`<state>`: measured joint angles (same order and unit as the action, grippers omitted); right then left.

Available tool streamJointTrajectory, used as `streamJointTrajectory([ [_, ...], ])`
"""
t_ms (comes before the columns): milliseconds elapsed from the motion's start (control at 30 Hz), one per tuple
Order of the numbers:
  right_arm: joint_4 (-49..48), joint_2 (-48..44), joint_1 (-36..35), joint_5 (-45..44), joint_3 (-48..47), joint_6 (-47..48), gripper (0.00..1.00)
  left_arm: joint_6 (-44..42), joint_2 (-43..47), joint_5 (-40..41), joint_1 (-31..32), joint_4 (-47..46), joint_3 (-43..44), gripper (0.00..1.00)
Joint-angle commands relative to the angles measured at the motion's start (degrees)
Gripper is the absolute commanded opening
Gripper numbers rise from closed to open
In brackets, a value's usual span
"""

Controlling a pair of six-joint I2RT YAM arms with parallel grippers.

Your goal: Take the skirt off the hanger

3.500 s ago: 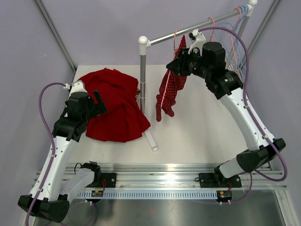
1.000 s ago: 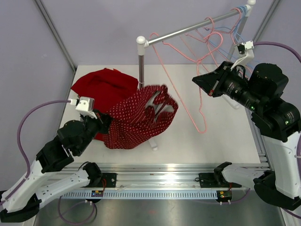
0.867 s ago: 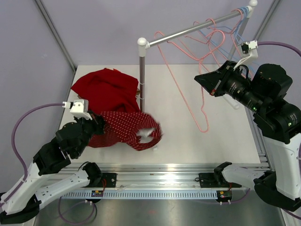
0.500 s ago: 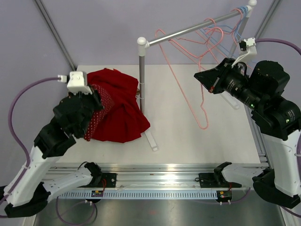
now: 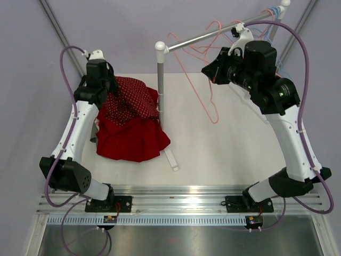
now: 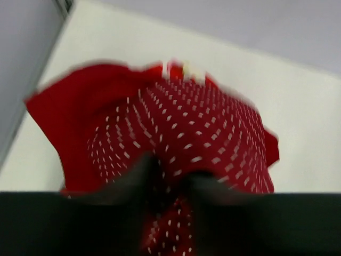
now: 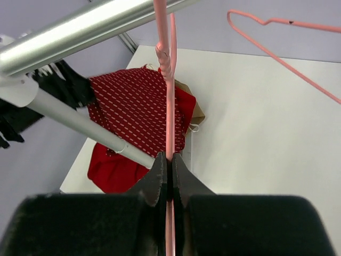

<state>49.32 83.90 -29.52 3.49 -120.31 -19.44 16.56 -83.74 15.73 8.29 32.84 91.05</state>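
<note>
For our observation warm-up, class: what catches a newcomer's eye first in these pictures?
The red polka-dot skirt lies heaped on a plain red garment at the left of the table, the left gripper at its edge. The right gripper pinches a bare pink hanger by the rail.

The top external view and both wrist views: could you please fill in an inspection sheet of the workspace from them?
Surface: white table, bare across its right half.
Job's things: polka-dot skirt off the pink hanger, lying on the left; the hanger hangs from the rail.
Clutter: plain red garment under the skirt.
Grippers: right gripper shut on the hanger wire; left gripper at a fold of the skirt, view blurred, grip unclear.
Cables: purple cables loop off both arms, clear of the rail.
Surroundings: upright post, blue hangers at the rail's far end.
</note>
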Motion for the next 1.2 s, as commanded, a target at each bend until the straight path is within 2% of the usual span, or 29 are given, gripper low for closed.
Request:
streamJointTrajectory([
  [0, -3.8, 2.2, 0.1, -0.9, -4.9, 1.9, 0.0, 4.4, 4.4, -6.9, -0.1, -2.3, -6.6, 0.63],
  [33, -4.1, 2.9, 0.1, -0.6, -5.0, 1.9, 0.0, 4.5, 6.0, -7.2, -0.1, -4.1, -9.1, 0.77],
  [67, -4.1, 3.2, 0.0, -0.6, -4.8, 1.9, 0.0, 4.8, 9.4, -7.5, 0.0, -4.7, -13.0, 0.99],
  [200, -5.7, 1.7, 0.0, -0.8, -1.1, 1.2, 0.0, 5.9, 18.3, -7.6, 0.0, -3.8, -19.1, 0.99],
  [467, -6.3, -3.5, 0.1, -5.6, 10.9, 0.9, 0.02, 5.9, 32.8, -8.6, 0.1, 3.6, -20.0, 0.99],
  [500, -5.6, -4.0, 0.1, -6.1, 11.4, 0.7, 0.08, 5.8, 33.6, -8.6, 0.1, 4.7, -19.2, 0.99],
  [567, -4.7, -4.8, 0.1, -7.4, 11.9, 0.6, 0.48, 5.5, 34.9, -8.7, 0.1, 7.1, -18.5, 0.99],
  [600, -4.1, -5.8, 0.1, -7.9, 12.1, 0.5, 0.85, 5.6, 35.3, -8.5, 0.1, 8.0, -18.4, 0.99],
  [667, -3.7, -7.0, 0.1, -9.2, 12.6, 0.3, 0.99, 5.5, 36.9, -8.8, 0.1, 9.4, -18.2, 0.99],
  [967, 1.5, -16.7, 0.1, -13.9, 12.5, 2.7, 0.99, 5.4, 42.8, -9.7, 0.1, 16.5, -19.2, 0.99],
  [1067, -0.3, -25.8, 0.0, -15.0, 20.3, 2.8, 0.99, 5.0, 47.3, -11.4, 0.1, 18.7, -22.1, 0.99],
  [1100, -2.2, -31.5, 0.1, -14.7, 23.0, 3.4, 0.99, 4.8, 48.8, -12.1, 0.1, 18.9, -24.7, 0.99],
  [1167, -4.1, -38.2, 0.1, -15.4, 32.4, 2.5, 1.0, 4.5, 52.9, -12.8, 0.1, 19.6, -27.0, 0.99],
])
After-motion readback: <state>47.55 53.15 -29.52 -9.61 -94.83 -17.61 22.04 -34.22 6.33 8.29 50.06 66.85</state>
